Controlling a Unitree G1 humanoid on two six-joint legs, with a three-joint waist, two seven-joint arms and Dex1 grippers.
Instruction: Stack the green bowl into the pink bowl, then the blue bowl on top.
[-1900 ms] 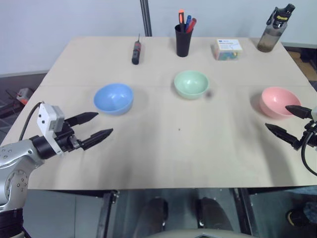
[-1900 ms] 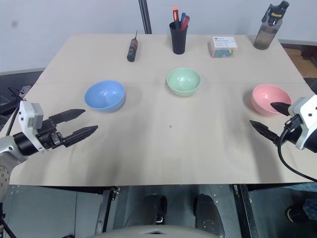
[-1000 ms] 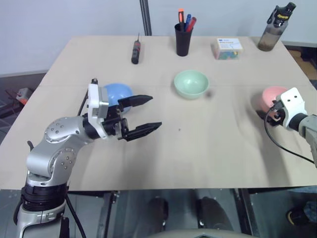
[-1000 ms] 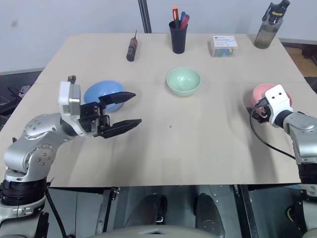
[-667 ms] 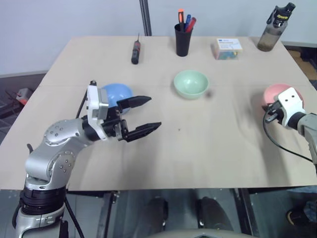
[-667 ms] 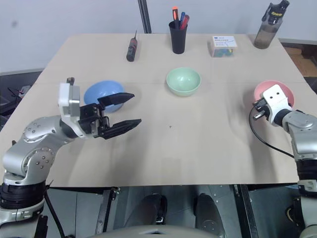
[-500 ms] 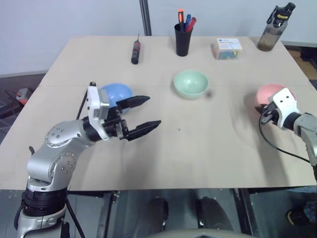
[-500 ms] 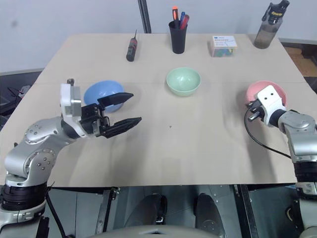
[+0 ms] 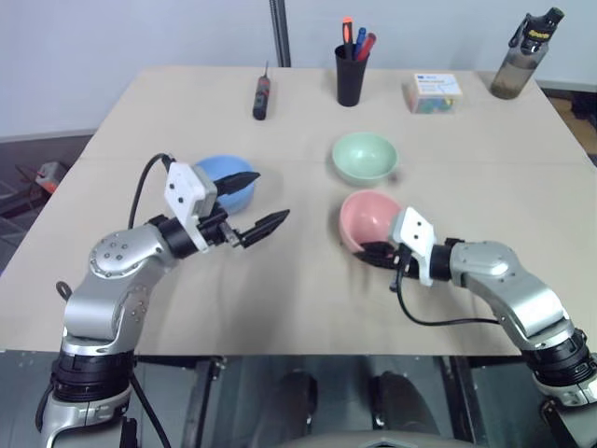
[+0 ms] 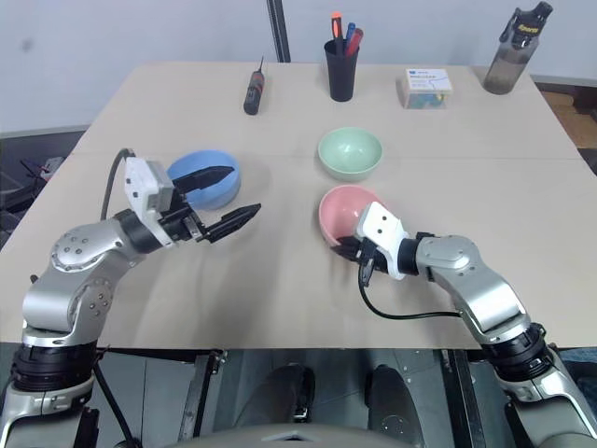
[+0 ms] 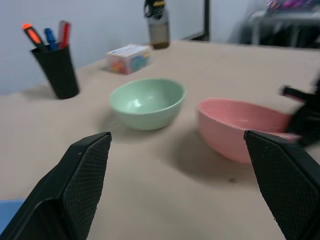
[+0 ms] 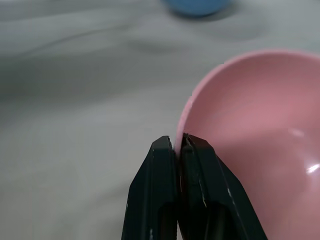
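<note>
The pink bowl (image 9: 366,217) sits mid-table, just in front of the green bowl (image 9: 364,156). My right gripper (image 12: 179,142) is shut on the pink bowl's near rim, one finger inside and one outside. The blue bowl (image 9: 227,177) rests left of centre. My left gripper (image 9: 254,203) hovers open over the blue bowl's near right side, one finger above the bowl, the other over bare table. The left wrist view looks past its two wide-apart fingers (image 11: 82,170) at the green bowl (image 11: 146,102) and pink bowl (image 11: 240,127).
Along the table's far edge stand a black pen cup (image 9: 351,73), a screwdriver (image 9: 260,94), a small box (image 9: 432,92) and a dark bottle (image 9: 520,56). Bare tabletop (image 9: 522,187) stretches to the right of the bowls.
My right gripper has closed on the pink bowl's rim and dragged it from the table's right side leftward to the middle. The left gripper stays open by the blue bowl, turned a little.
</note>
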